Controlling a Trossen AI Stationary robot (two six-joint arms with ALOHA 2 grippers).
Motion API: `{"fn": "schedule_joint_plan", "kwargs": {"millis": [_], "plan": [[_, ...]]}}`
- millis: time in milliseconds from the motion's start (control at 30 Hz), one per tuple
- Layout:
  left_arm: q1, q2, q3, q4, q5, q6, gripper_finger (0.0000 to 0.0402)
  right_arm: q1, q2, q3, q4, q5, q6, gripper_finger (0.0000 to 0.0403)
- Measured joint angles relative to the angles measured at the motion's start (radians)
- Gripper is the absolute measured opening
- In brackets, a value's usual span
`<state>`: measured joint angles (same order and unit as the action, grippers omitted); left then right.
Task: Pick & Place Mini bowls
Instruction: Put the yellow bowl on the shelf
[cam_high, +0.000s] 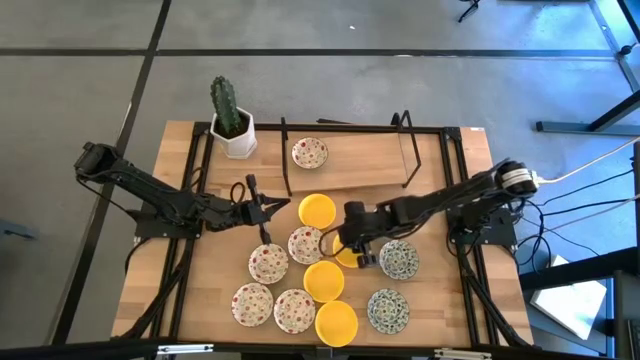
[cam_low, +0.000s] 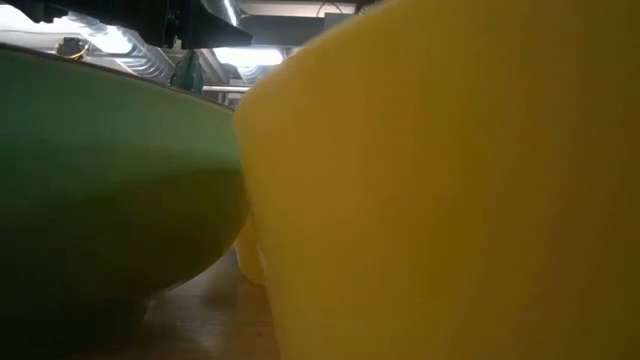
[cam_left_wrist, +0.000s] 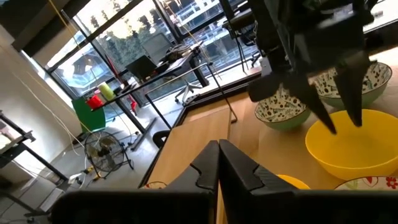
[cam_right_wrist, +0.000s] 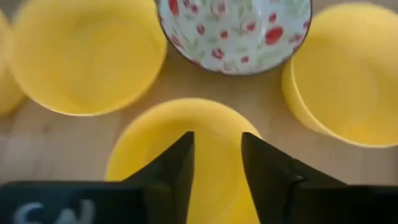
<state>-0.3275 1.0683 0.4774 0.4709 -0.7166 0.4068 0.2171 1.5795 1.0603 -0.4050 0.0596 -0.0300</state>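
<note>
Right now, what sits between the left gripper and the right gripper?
In the high view, a red-speckled bowl lies between the shut left gripper and the right gripper, with a yellow bowl just behind that line.

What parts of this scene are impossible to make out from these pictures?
- Low view: a yellow bowl and a green-sided bowl sit against the lens, hiding most of the table.
- High view: the yellow bowl under the right gripper is mostly covered by it.
- Right wrist view: that bowl's near rim is cut off behind the open fingers.
- Left wrist view: the left gripper, shut, blocks the table just ahead.
</note>
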Motion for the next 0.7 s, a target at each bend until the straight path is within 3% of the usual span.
{"fn": "schedule_joint_plan", "kwargs": {"millis": [133, 367, 567, 700], "plan": [[0.0, 0.0, 0.0, 0.0, 0.0, 0.0, 0.0005, -0.001, 0.014, 0.0, -0.031, 0.01, 0.02, 0.0169], [0.0, 0.0, 0.0, 0.0, 0.0, 0.007, 0.0006, -0.009, 0.009, 0.0, -0.058, 0.13, 0.019, 0.0203], [0.0, 0.0, 0.0, 0.0, 0.001, 0.018, 0.0002, -0.048, 0.009, 0.0, -0.101, 0.122, 0.027, 0.0214], [0.0, 0.0, 0.0, 0.0, 0.001, 0.017, 0.0005, -0.066, 0.009, 0.0, -0.102, 0.053, 0.028, 0.0211]]}}
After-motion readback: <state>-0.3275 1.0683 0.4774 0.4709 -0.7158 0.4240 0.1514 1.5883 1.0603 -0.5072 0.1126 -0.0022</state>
